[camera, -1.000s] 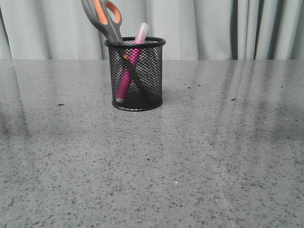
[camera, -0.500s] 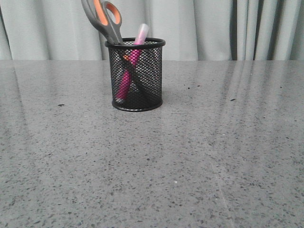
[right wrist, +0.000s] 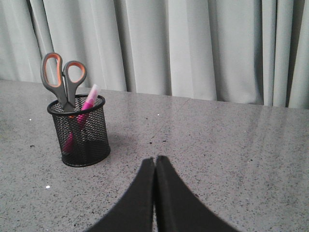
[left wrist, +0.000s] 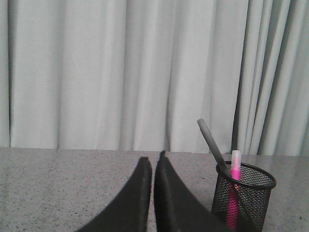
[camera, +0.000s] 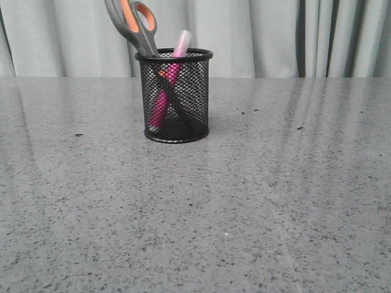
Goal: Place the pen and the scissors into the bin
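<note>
The black mesh bin (camera: 175,97) stands upright on the grey table, left of centre and toward the back. The pink pen (camera: 166,91) leans inside it, white cap above the rim. The scissors (camera: 134,24) stand in it blades down, grey and orange handles sticking out. All three show in the right wrist view: bin (right wrist: 79,131), pen (right wrist: 86,107), scissors (right wrist: 63,77). In the left wrist view the bin (left wrist: 244,195), pen (left wrist: 234,176) and a scissors handle (left wrist: 212,145) show. My left gripper (left wrist: 153,162) and right gripper (right wrist: 155,160) are shut, empty, away from the bin. Neither shows in the front view.
The speckled grey table (camera: 244,201) spreads wide around the bin. A pale pleated curtain (camera: 263,36) hangs along its far edge. A few small dark specks lie on the table surface.
</note>
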You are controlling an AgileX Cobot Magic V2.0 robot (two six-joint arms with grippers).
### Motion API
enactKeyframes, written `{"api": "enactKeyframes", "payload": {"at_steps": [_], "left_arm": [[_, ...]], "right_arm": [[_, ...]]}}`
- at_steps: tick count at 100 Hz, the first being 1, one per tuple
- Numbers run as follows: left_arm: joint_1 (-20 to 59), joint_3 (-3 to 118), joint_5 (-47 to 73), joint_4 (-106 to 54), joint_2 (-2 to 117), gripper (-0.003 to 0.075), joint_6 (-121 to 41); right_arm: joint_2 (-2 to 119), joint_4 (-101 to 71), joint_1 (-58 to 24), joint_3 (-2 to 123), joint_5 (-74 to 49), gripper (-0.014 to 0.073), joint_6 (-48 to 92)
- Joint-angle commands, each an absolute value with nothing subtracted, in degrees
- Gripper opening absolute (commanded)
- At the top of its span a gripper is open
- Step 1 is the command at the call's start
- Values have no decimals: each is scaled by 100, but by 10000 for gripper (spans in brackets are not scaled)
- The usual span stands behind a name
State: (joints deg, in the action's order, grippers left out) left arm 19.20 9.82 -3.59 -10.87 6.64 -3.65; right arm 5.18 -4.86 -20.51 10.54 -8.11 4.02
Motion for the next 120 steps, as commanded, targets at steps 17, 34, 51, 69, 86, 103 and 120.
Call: {"api": "enactKeyframes", "payload": {"at_steps": [17,34,51,69,86,103,120], "left_arm": [[1900,1143,-761,-1138,708,-20,-376],[1900,1143,-761,-1138,708,-20,-376],[1900,1143,-761,-1138,708,-20,-376],[1900,1143,-761,-1138,708,-20,-376],[1900,1078,-771,-1138,708,-20,-376],[1660,883,-812,-840,708,-20,-376],[916,759,-523,-278,708,-20,225]], "right_arm": [[581,-426,-2015,1193,-341,-55,455],[581,-426,-2015,1193,-342,-55,455],[581,-426,-2015,1193,-342,-55,455],[581,-426,-2015,1193,-342,-55,455],[581,-426,-2015,1193,-342,-55,455],[581,-426,-2015,1193,-342,-55,455],[581,-426,-2015,1193,-342,-55,455]]}}
